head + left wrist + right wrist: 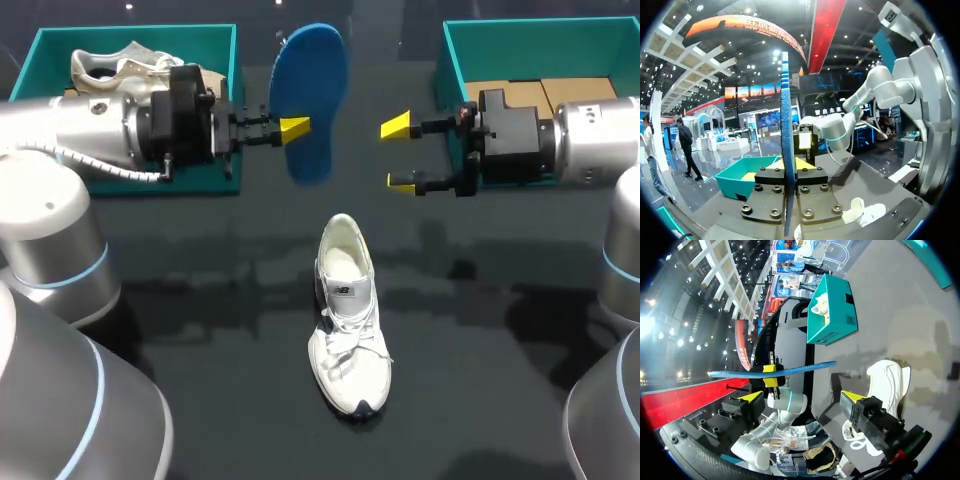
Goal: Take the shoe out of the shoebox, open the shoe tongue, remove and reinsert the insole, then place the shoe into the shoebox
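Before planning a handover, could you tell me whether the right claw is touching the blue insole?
Apart: the head view shows a clear gap between the right claw and the blue insole.

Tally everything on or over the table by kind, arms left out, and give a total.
2 teal open-topped shoeboxes
2 white lace-up shoes: one on the table, one in the left box
1 flat blue insole, gripped by the left tool
Total: 5
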